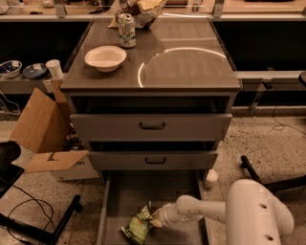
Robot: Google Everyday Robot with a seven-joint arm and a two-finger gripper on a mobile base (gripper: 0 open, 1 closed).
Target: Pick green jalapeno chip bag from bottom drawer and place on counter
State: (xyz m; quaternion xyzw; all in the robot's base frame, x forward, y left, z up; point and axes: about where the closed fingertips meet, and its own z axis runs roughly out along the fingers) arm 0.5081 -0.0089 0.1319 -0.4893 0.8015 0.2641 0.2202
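Note:
The green jalapeno chip bag (139, 224) sits tilted in the open bottom drawer (125, 194), near its front, slightly raised at its right end. My gripper (155, 220) reaches in from the right on a white arm and is shut on the bag's right end. The counter (191, 67) above is glossy grey-brown with a curved light reflection.
On the counter stand a white bowl (105, 57), a green-and-white soda can (127, 30) and a tan bag (143, 10) at the back. Two upper drawers (152, 126) stand slightly open. A cardboard box (40, 129) is on the floor at left; a small white bottle (210, 178) at right.

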